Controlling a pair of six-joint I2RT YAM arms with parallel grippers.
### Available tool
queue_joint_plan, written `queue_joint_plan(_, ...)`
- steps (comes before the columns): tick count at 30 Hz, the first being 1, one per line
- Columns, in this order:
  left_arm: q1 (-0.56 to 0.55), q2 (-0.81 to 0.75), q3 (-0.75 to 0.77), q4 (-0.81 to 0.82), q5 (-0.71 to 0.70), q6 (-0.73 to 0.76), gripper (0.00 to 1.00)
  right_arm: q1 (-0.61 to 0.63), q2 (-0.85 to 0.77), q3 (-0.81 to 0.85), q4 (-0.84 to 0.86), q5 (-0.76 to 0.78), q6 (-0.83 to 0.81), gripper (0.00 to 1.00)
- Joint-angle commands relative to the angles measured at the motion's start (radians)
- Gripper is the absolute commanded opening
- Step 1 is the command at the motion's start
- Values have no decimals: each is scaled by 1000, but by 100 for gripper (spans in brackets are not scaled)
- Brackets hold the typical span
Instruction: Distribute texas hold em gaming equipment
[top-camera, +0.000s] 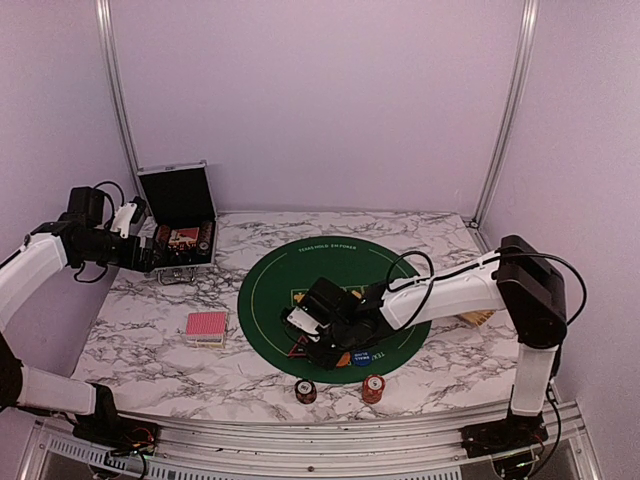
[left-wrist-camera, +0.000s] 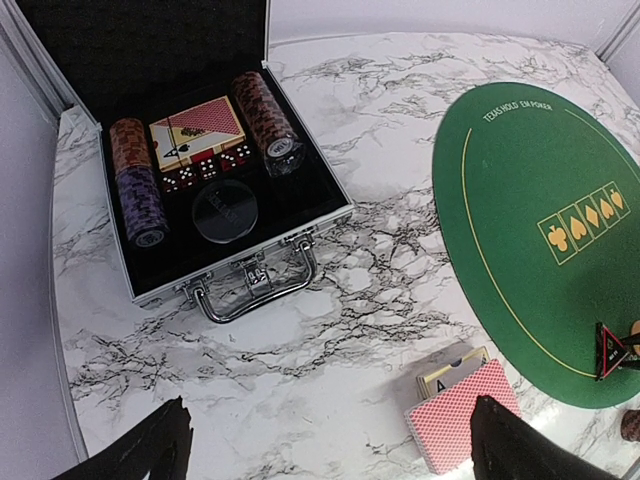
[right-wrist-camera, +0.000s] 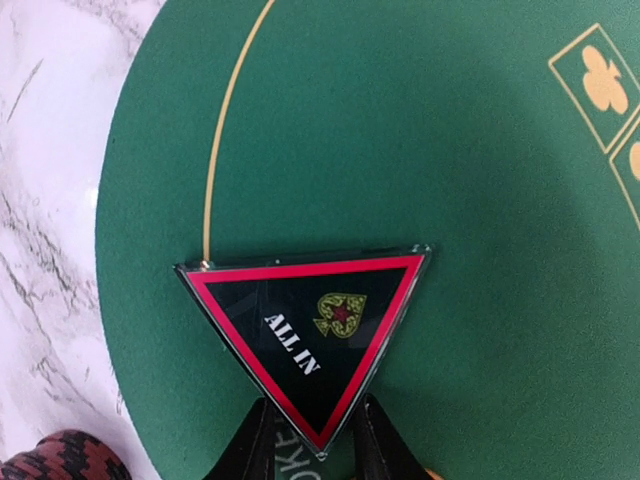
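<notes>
The black triangular marker (right-wrist-camera: 305, 325) lies at the edge of the green mat (right-wrist-camera: 450, 150), one corner between the narrowed right end effector (right-wrist-camera: 312, 448), grip impossible to tell; the left end effector (left-wrist-camera: 325, 450) hangs wide open, empty

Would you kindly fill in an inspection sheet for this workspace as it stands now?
Surface: marble table with round green mat.
Job's things: card deck on marble; ALL IN marker and blue button on mat; chip stacks at table's near edge.
Clutter: open case, part-filled.
Grippers: left gripper open, empty; right gripper straddles marker's corner, grip unclear.
Cables: black cable looping along right arm.
Surroundings: lilac walls, metal frame.
</notes>
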Motion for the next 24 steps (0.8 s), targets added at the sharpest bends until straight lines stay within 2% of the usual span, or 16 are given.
queue_joint_plan(1, 5, -20, 31, -19, 23, -6, 99, 9, 68, 71, 70, 76, 40, 24)
queue_joint_plan(14, 5, -28, 36, -47, 48, 3, 99, -19, 232, 269, 131, 207, 157, 24)
queue_joint_plan(24, 4, -31, 38, -62, 48, 14, 99, -35, 343, 430, 153, 146, 123, 24)
